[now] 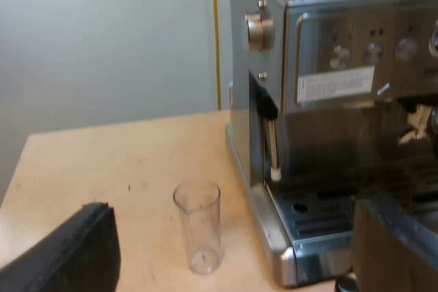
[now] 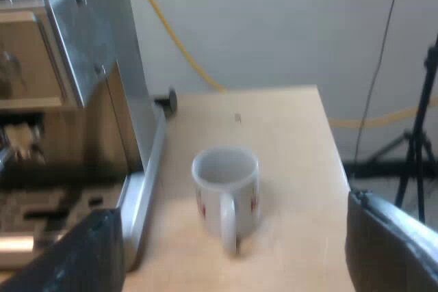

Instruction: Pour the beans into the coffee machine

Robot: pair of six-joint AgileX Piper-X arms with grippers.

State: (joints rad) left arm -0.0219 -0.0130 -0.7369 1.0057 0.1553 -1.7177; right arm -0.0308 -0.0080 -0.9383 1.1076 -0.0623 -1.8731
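Left claw (image 1: 233,210) released, fingers spread wide, low over bench (image 1: 102,162) w/ meas. glass (image 1: 198,227) ahead betw. them. Glass upright, clear, looks empty, just beside front corner of espresso machine (image 1: 328,121), small gap, not touching. Open bare bench on glass's side away from machine, out to bench edge & on to far edge at wall (image 1: 102,39). Steam wand (image 1: 272,152) hanging at machine's front near that corner, above drip tray (image 1: 308,220); round knob (image 1: 259,29) higher up on side panel. Right claw (image 2: 233,204) likewise released, fingers well apart, mug (image 2: 226,189) ahead betw. them. Mug white w/ red marks, upright, handle turned toward claw, on bench near machine's side base, clear gap betw. the two. Room to move round mug on every side; bench edge close on side away from machine, drop to floor beyond. Bench surface light wood, matt, flat. Pale plain wall behind both; yellow cable (image 2: 181,49) running down wall to bench level behind mug; black tripod (image 2: 417,155) on floor past bench edge. Machine body brushed steel, tall, closing off one side of each claw's working space
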